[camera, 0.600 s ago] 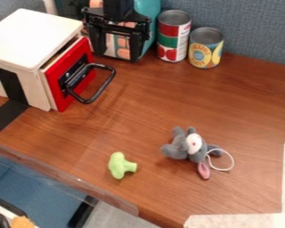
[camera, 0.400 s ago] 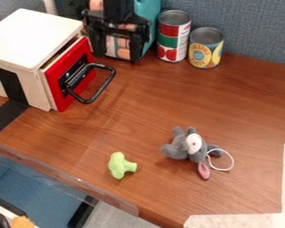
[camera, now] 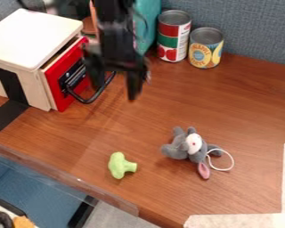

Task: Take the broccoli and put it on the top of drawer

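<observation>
Off the red front of the drawer (camera: 33,36), the gripper (camera: 116,79) hangs with its fingers spread and nothing between them. Nearer the camera than the drawer, well apart from it, the broccoli (camera: 116,165) lies on the table (camera: 146,113). From the gripper it lies almost straight toward the camera and lower; the one arm must go that way first, I judge, then back to the drawer. Its head runs roughly along that same line, while the stubby stem points across it, away from the drawer's side. It looks smooth, rounded and probably soft. The drawer's casing is pale, flat-topped and square-cornered, its handle (camera: 97,94) a black looped bar; the table shows streaky wood grain.
</observation>
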`<state>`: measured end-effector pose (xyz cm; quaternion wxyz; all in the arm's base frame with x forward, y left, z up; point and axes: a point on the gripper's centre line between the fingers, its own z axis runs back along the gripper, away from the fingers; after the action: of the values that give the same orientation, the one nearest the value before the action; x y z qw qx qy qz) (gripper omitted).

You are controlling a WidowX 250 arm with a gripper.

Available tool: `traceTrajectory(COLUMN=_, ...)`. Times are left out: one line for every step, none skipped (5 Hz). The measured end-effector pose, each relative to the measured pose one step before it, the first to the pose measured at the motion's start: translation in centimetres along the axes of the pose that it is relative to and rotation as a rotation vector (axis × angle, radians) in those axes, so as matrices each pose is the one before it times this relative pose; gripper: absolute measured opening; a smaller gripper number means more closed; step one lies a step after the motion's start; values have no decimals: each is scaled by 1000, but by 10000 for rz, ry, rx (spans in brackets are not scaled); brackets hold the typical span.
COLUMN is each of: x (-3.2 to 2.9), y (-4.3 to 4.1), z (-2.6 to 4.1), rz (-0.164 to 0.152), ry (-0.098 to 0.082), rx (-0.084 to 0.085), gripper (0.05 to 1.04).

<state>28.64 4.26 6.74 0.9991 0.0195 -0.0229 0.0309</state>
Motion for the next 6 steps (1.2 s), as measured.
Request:
traceTrajectory(x=-2392, y=-1088, z=-1610, rz=-248, ry=-233, rx=185, gripper=999)
traceTrajectory(x=-2270, y=-495, z=-1907, rz=83, ry=178, rx=135, gripper=999)
traceTrajectory(x=-1795, y=-111, z=-957, rz=16, ry=43, rx=-8, gripper=999)
traceTrajectory(x=-1030, y=-310, z=-887, rz=39, ry=20, rx=-5, gripper=999)
traceTrajectory(x=15, y=-198, z=-360, rz=146, ry=62, rx=-48, gripper=999)
traceTrajectory(x=754, y=-350, z=-629, rz=265, ry=73, rx=-248, gripper=999)
